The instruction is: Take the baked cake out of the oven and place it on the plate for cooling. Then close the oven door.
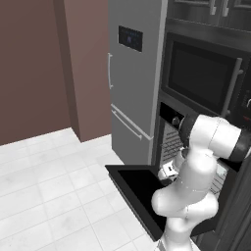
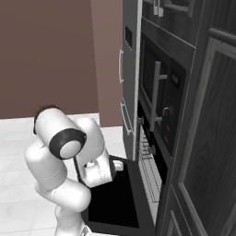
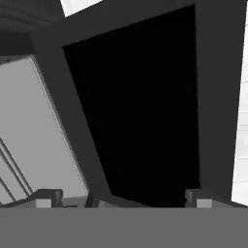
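Oven door point(image 1: 139, 188) dropped flat, horizontal, giving access to cavity. Oven point(image 1: 172, 142) open; wire racks point(image 2: 148, 159) visible inside. Gripper point(image 3: 121, 198) low over door panel, near cavity mouth, fingers point(image 3: 46, 197) spread wide, gripping nothing. Hand view looks down along dark door glass, pale interior with rack wires at left. Cake and plate location: cannot tell. Judgement: arm positioned for reach into cavity; retrieval not yet done. Microwave point(image 1: 203, 78) above, fridge point(image 1: 132, 73) beside, both untouched.
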Robot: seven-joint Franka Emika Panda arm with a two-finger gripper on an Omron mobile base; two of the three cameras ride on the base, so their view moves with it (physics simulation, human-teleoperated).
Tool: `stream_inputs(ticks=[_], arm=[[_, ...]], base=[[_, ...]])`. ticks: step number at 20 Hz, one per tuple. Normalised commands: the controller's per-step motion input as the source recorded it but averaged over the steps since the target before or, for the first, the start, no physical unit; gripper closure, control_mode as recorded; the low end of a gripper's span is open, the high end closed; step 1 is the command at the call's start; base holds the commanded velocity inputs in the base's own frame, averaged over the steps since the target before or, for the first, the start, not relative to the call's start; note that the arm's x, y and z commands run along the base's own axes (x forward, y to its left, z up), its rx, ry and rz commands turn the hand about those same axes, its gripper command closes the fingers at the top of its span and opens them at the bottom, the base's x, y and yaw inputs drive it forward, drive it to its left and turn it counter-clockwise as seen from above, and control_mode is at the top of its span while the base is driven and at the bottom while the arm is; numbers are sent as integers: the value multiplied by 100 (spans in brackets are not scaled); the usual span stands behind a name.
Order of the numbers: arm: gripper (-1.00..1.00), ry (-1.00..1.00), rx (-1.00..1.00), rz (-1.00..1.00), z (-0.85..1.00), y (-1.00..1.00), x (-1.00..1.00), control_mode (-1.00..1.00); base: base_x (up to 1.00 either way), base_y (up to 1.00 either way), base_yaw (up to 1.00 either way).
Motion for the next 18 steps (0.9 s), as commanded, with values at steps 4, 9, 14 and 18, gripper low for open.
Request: stream_inputs(ticks=[4, 9, 14, 18], arm=[[-100, 0, -21, 9, 89, 100, -65, -100], [-100, 1, -23, 5, 76, 100, -56, -100], [-100, 3, -21, 2, 56, 100, -56, -100], [-100, 3, -14, 0, 83, 100, -37, -100]], base=[[0, 0, 0], [0, 0, 0], [0, 0, 0], [0, 0, 0]])
